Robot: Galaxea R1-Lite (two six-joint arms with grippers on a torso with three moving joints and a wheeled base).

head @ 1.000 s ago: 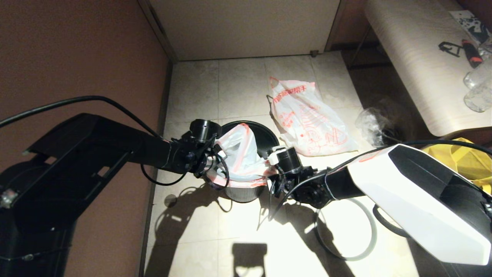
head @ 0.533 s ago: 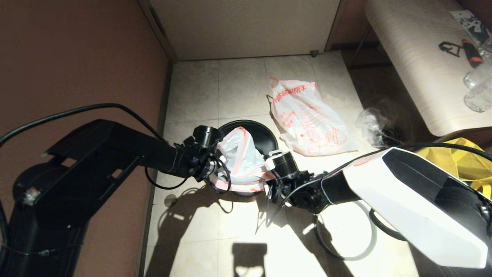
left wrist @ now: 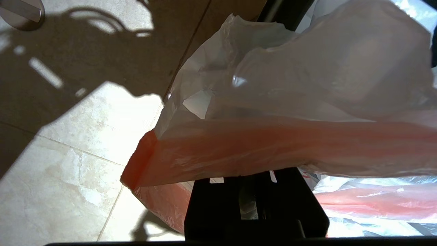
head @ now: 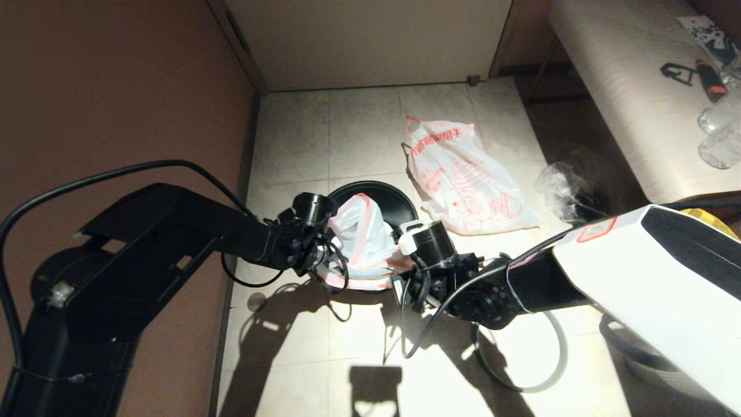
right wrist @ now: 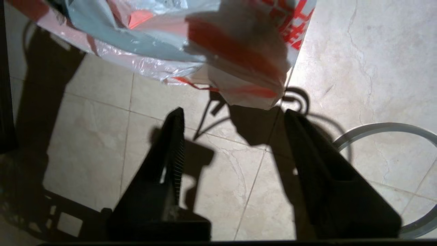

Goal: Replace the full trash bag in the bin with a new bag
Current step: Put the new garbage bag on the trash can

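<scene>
New bag (head: 362,243) draped over bin (head: 399,200), centre floor. Thin, floppy, light film; best taken by red-orange hem. Left gripper (left wrist: 254,191) clamped on hem, left rim. Right gripper (right wrist: 232,150) spread wide, empty, near-right of bin. Full trash bag (head: 463,182) far right.

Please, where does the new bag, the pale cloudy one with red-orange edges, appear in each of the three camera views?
Head view: the new bag drapes over the bin, between the two arms.
Left wrist view: it fills most of the picture, its red-orange band in the left end effector.
Right wrist view: its lower edge hangs beyond the open right end effector.
Shared landmark: the red-orange band.
</scene>
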